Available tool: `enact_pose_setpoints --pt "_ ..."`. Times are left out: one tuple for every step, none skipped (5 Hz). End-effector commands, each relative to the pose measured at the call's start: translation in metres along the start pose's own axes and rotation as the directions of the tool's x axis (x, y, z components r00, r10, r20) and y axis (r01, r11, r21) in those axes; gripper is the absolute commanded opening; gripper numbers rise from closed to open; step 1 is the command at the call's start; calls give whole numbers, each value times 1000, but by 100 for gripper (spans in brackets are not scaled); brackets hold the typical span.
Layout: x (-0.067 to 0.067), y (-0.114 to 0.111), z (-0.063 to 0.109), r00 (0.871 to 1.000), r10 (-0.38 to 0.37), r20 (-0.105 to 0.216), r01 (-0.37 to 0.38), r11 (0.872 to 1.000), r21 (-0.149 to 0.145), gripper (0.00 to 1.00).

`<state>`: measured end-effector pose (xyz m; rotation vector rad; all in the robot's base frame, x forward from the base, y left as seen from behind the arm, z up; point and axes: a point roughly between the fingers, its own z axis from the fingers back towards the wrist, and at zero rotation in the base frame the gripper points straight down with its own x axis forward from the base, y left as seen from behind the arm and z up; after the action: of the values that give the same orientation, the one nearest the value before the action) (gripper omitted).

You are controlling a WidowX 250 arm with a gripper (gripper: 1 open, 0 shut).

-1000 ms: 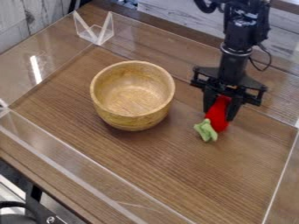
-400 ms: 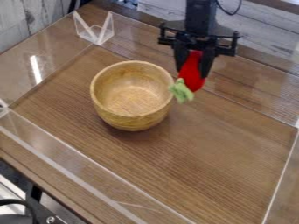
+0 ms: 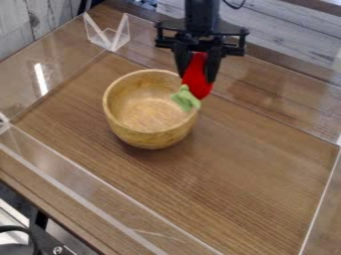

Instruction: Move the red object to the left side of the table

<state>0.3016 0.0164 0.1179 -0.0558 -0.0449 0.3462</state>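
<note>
The black claw (image 3: 200,62) pinches the red strawberry (image 3: 198,74), up near the top of the frame, a bit right of the middle. Its green leaves (image 3: 185,99) hang down and to the left, in front of the right side of the wooden bowl (image 3: 124,121). I can't tell if they touch the bowl. The step now looks like carrying the strawberry over to the wooden bowl. To do it well, keep a snug pinch, because the soft toy could slip. Keep the leaves high so they don't catch on the bowl's rim. Go all the way over the bowl, then come down slowly into it and let go softly, so the round toy doesn't roll.
</note>
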Motion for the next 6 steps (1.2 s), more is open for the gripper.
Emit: enact_pose_setpoints --pt "-3 4 19 998 30 51 -29 999 -21 0" --pt "-8 7 20 997 52 51 -50 998 -26 0" --pt "-12 9 22 996 69 53 -67 997 -32 0" --pt "-15 13 26 995 82 56 -80 996 -38 0" --pt "-17 16 30 994 90 60 -87 995 -45 0" --pt "-19 18 35 994 91 62 -88 995 -51 0"
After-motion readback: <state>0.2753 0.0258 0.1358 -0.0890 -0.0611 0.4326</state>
